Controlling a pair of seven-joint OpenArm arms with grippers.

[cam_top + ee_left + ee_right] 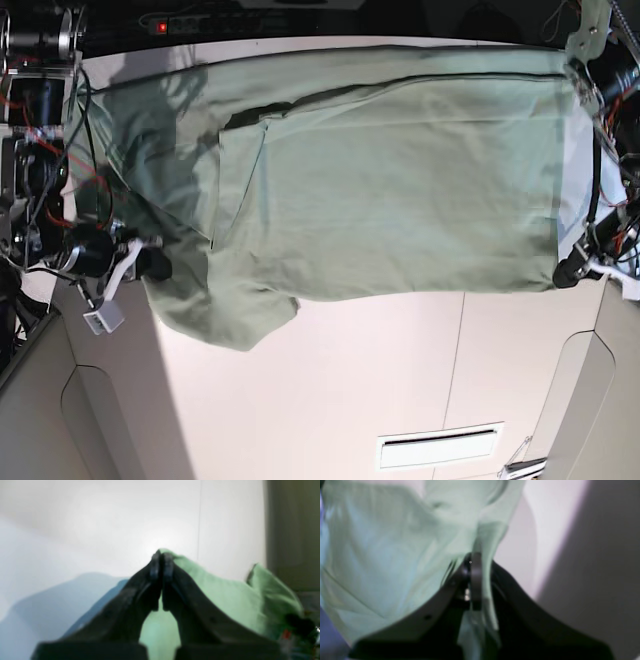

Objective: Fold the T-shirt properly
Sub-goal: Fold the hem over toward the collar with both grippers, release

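The pale sage-green T-shirt (400,190) lies spread across the white table (400,380), with one side folded over the middle and a sleeve bunched at the lower left. My left gripper (567,272) is shut on the shirt's lower right corner; in the left wrist view the fingertips (161,557) pinch green cloth (225,597). My right gripper (152,265) is shut on the shirt's left edge; in the right wrist view the jaws (472,565) clamp a fold of fabric (382,555) that hangs in front of the camera.
A power strip (200,22) with a red light lies along the far edge. Cables and arm hardware (35,150) crowd the left side. A narrow slot (438,450) shows in the table surface near the front.
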